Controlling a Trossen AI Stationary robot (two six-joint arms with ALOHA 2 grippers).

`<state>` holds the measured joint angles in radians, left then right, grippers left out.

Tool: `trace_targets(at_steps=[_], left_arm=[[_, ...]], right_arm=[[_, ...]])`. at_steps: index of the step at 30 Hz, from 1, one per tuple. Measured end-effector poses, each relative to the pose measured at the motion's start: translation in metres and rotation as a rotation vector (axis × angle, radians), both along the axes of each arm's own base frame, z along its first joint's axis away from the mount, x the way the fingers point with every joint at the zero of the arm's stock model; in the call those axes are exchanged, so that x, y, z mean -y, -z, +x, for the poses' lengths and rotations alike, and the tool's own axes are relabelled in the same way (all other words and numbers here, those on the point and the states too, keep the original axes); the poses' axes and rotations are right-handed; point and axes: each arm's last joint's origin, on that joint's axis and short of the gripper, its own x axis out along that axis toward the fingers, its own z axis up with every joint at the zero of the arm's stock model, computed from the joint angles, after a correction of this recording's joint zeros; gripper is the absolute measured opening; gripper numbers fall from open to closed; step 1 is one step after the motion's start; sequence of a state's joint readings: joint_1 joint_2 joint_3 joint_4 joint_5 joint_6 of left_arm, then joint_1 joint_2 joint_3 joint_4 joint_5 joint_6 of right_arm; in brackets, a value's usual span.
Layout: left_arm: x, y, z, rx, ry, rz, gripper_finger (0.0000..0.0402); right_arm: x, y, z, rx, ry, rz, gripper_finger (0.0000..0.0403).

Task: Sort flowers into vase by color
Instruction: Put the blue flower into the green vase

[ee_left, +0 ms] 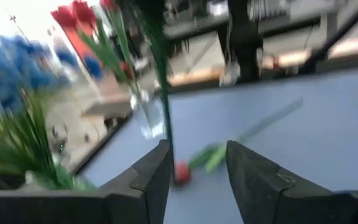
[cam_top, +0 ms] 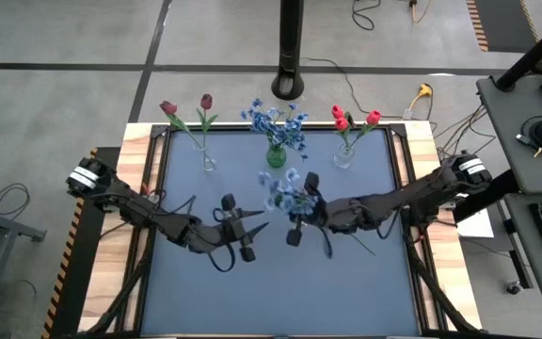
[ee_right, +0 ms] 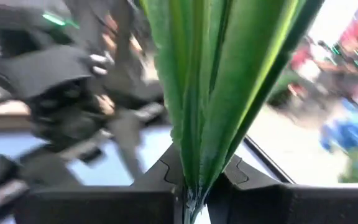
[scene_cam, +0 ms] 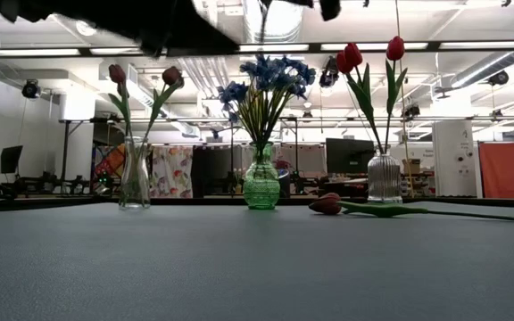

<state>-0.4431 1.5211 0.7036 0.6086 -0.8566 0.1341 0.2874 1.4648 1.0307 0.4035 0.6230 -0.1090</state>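
Note:
My right gripper [cam_top: 294, 212] hovers over the mat's middle, shut on a sprig of blue blossoms [cam_top: 286, 192]. My left gripper [cam_top: 255, 229] faces it from the left and stands open [ee_left: 197, 162]. Along the far edge are a clear vase [scene_cam: 135, 178] with maroon tulips, a green vase [scene_cam: 261, 183] with blue flowers, and a ribbed clear vase [scene_cam: 384, 178] with red tulips. A loose red tulip [scene_cam: 328, 205] lies flat on the mat, its stem pointing right. My left gripper is open. A dark green stem [ee_left: 164, 93] runs down close to the inner side of one finger [ee_left: 157, 171], and I cannot tell whether they touch. My right gripper pinches the sprig's bunched green leaves and stem [ee_right: 194, 168] between its two fingers. The fingers come in about level, across the stem. The sprig stands upright, blossoms up, lifted clear of the mat.
The blue-grey mat [cam_top: 252, 301] lies open toward the near edge. Wooden side rails [cam_top: 139, 160] flank it. A black post [cam_top: 292, 56] stands on the floor beyond the far edge. The room behind shows desks and screens.

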Motion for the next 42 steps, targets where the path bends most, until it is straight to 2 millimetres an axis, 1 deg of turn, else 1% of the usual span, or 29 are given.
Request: trace_targets(at_steps=[3, 6, 7, 9, 12, 13, 15, 19, 24, 28, 31, 34, 38, 40, 42], left_arm=[[-0.003, 0.010, -0.002, -0.064, -0.016, -0.046, 0.0147], [-0.009, 0.016, -0.002, -0.098, -0.041, -0.094, 0.0151], [-0.011, 0.018, -0.001, -0.116, -0.022, -0.110, 0.0151], [-0.016, 0.023, 0.001, -0.160, 0.057, -0.163, 0.0150], [-0.024, 0.027, 0.006, -0.210, 0.230, -0.269, 0.0146], [-0.026, 0.028, 0.008, -0.217, 0.273, -0.291, 0.0145], [-0.034, 0.029, 0.012, -0.226, 0.303, -0.297, 0.0142], [-0.055, 0.029, 0.018, -0.223, 0.280, -0.240, 0.0141], [-0.091, 0.030, 0.023, -0.249, 0.424, -0.233, 0.0139], [-0.125, 0.032, 0.022, -0.204, 0.351, -0.214, 0.0132], [-0.141, 0.032, 0.017, -0.121, 0.360, -0.200, 0.0124], [-0.151, 0.035, 0.009, -0.055, 0.344, -0.184, 0.0115], [-0.162, 0.043, 0.001, -0.049, 0.238, -0.181, 0.0109], [-0.165, 0.045, 0.001, -0.048, 0.177, -0.186, 0.0108], [-0.165, 0.045, 0.002, -0.047, 0.151, -0.181, 0.0108]], right_arm=[[0.009, -0.010, -0.002, -0.115, 0.084, 0.002, 0.0023], [0.021, -0.020, -0.002, -0.203, 0.126, -0.002, 0.0023], [0.026, -0.023, -0.002, -0.225, 0.141, -0.006, 0.0023], [0.037, -0.028, -0.002, -0.264, 0.171, -0.016, 0.0023], [0.054, -0.032, -0.003, -0.305, 0.192, -0.026, 0.0023], [0.060, -0.032, -0.005, -0.319, 0.177, -0.023, 0.0023], [0.073, -0.035, -0.006, -0.319, 0.108, 0.004, 0.0023], [0.101, -0.039, -0.011, -0.314, -0.034, 0.062, 0.0023], [0.137, -0.037, -0.016, -0.287, -0.080, 0.029, 0.0023], [0.157, -0.030, -0.018, -0.236, -0.140, 0.020, 0.0023], [0.165, -0.023, -0.022, -0.227, -0.157, 0.030, 0.0023], [0.163, -0.018, -0.026, -0.240, -0.160, 0.048, 0.0023], [0.157, -0.024, -0.032, -0.211, -0.171, 0.063, 0.0023], [0.154, -0.029, -0.035, -0.190, -0.177, 0.066, 0.0023], [0.150, -0.033, -0.035, -0.161, -0.187, 0.059, 0.0023]])
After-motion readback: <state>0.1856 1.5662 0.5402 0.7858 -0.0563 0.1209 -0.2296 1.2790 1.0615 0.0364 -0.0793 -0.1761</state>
